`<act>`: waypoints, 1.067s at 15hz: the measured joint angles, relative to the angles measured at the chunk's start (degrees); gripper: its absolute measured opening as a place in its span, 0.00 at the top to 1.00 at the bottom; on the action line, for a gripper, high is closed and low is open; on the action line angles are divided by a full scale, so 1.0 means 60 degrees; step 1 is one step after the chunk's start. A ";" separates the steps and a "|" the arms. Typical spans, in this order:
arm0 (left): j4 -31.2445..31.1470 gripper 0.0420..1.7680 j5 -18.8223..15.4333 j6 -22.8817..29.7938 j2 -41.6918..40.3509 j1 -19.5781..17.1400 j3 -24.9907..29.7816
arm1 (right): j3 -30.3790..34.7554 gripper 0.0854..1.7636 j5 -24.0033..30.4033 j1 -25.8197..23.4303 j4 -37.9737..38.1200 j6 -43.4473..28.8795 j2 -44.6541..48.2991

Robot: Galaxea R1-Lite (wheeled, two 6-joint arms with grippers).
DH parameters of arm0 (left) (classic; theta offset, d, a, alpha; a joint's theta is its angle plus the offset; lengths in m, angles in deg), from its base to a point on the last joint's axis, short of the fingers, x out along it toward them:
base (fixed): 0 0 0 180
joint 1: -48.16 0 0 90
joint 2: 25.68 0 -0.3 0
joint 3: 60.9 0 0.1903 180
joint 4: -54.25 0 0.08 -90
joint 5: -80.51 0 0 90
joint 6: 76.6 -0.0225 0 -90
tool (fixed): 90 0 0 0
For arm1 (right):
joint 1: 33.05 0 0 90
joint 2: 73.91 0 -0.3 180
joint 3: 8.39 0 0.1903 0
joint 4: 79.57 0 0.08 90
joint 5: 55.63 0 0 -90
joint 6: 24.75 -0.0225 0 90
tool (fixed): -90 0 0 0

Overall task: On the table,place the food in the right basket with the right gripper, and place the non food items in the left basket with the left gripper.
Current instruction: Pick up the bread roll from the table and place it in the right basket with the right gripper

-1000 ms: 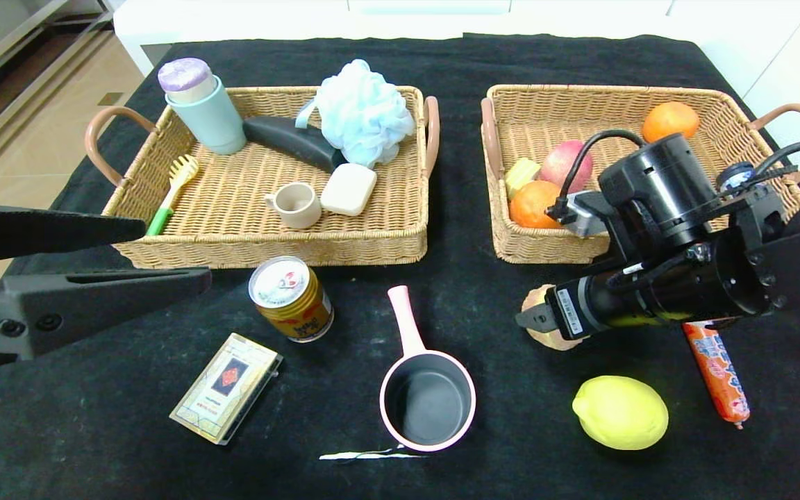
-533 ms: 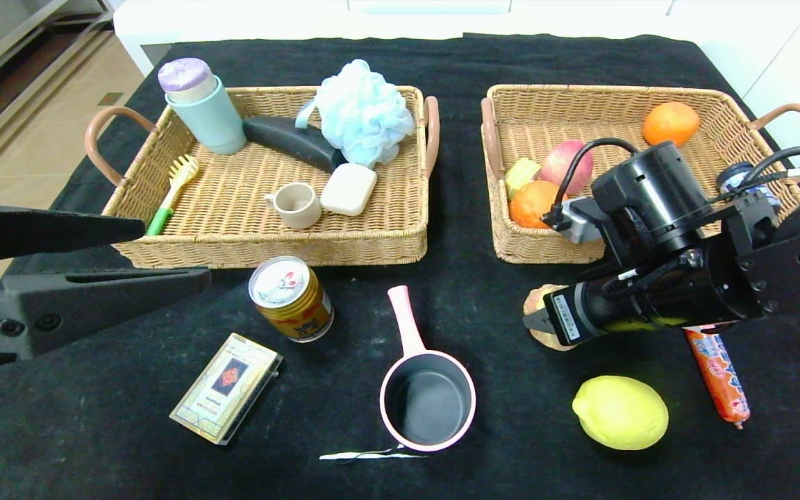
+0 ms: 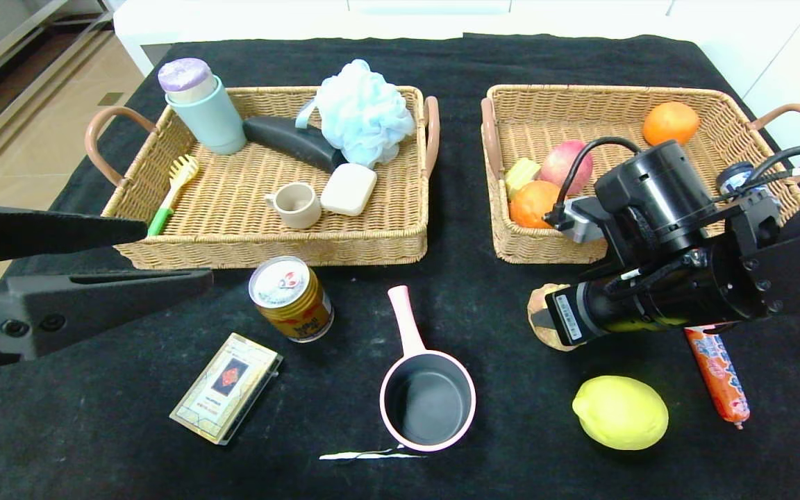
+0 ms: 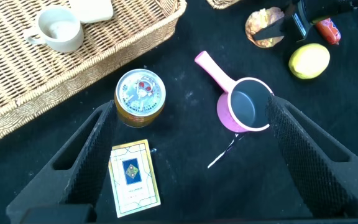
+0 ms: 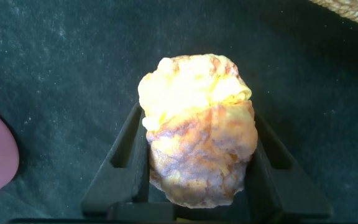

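Observation:
My right gripper (image 3: 544, 321) is low over the table (image 3: 94, 444) in front of the right basket (image 3: 580, 94), shut on the lumpy tan pastry (image 3: 539, 304). In the right wrist view both fingers press the pastry's (image 5: 197, 130) sides. The lemon (image 3: 620, 412) and the sausage stick (image 3: 719, 375) lie near it. My left gripper (image 3: 178, 253) is open and empty at the left, above the gold can (image 3: 291, 298), the card box (image 3: 226, 387) and the pink saucepan (image 3: 428, 399). In the left wrist view the can (image 4: 140, 96), box (image 4: 134, 177) and pan (image 4: 244, 109) lie between its spread fingers.
The left basket (image 3: 268, 246) holds a mint cup, a blue bath puff, a dark object, a soap, a small cup and a fork. The right basket holds oranges, an apple and a yellow piece. A white tear (image 3: 371, 455) marks the cloth near the pan.
My right gripper's fingers have closed in on the pastry and the arm has drawn slightly right and up. The left arm has not moved.

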State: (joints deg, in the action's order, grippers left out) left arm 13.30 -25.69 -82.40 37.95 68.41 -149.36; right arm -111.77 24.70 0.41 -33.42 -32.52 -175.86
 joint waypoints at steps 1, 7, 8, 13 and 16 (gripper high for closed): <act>0.0000 0.03 0.0004 0.0000 0.0000 -0.0004 0.0004 | 0.0002 0.53 0.0012 -0.0002 0.0000 -0.0006 0.0000; 0.0000 0.03 0.0004 0.0004 0.0000 -0.0004 -0.0004 | -0.0063 0.53 0.0813 0.0067 0.0014 -0.0447 0.0175; 0.0004 0.03 0.0000 0.0008 0.0000 -0.0008 -0.0004 | -0.0063 0.53 0.0908 0.0081 0.0018 -0.0447 0.0234; 0.0000 0.03 0.0008 0.0008 -0.0008 -0.0008 -0.0018 | -0.0012 0.53 0.0910 0.0482 0.0002 -0.0445 0.0652; 0.0004 0.03 0.0004 0.0008 -0.0018 -0.0008 -0.0018 | -0.0100 0.53 0.0703 0.0843 -0.0081 -0.0423 0.0914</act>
State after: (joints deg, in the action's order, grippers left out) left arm 13.32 -25.67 -82.35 37.84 68.36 -149.47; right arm -112.37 28.92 5.47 -33.90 -35.05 -170.37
